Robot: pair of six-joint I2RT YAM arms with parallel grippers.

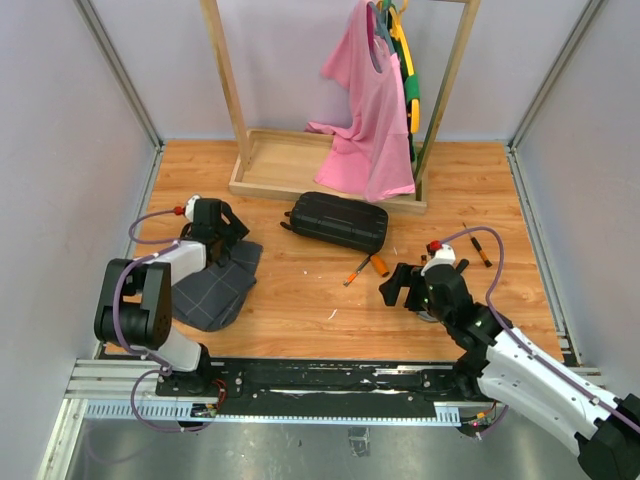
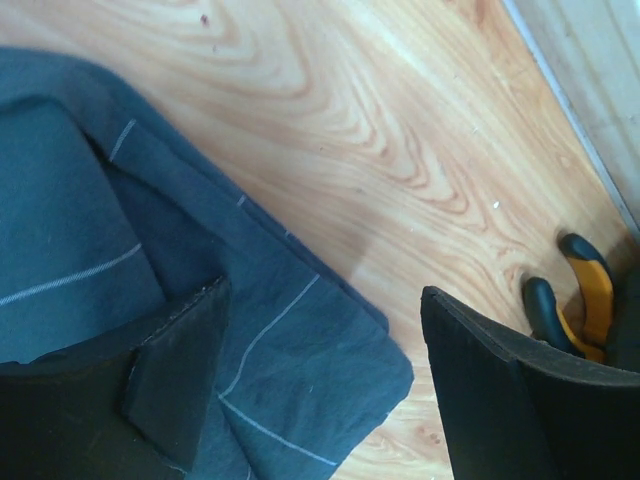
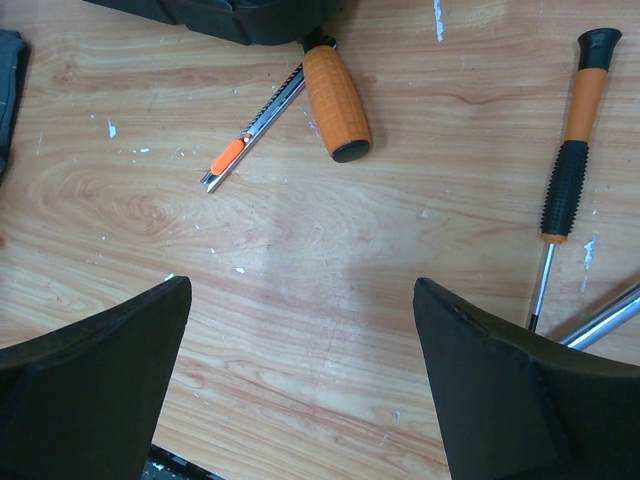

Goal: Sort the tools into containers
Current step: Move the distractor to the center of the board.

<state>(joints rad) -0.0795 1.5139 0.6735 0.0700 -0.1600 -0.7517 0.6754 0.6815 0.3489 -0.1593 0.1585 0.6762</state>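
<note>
Approach step: right gripper [image 3: 300,290], spread and empty, hovers near screwdriver [image 3: 568,185]. Next: pinch its handle. Left gripper [image 2: 322,290] likewise spread.

You have one black tool case [image 1: 337,221] and one dark grey grid-patterned cloth [image 1: 215,290]. Among the loose tools you can count one utility knife [image 3: 250,135] with an orange slider, one fat orange handle [image 3: 337,100] whose head is out of sight, two orange-and-black screwdrivers [image 3: 570,170], one pair of pliers [image 2: 597,295], and one bare steel shaft [image 3: 605,318] of a kind you cannot tell. One wooden rack [image 1: 240,110] carries one pink shirt [image 1: 370,120].
</note>
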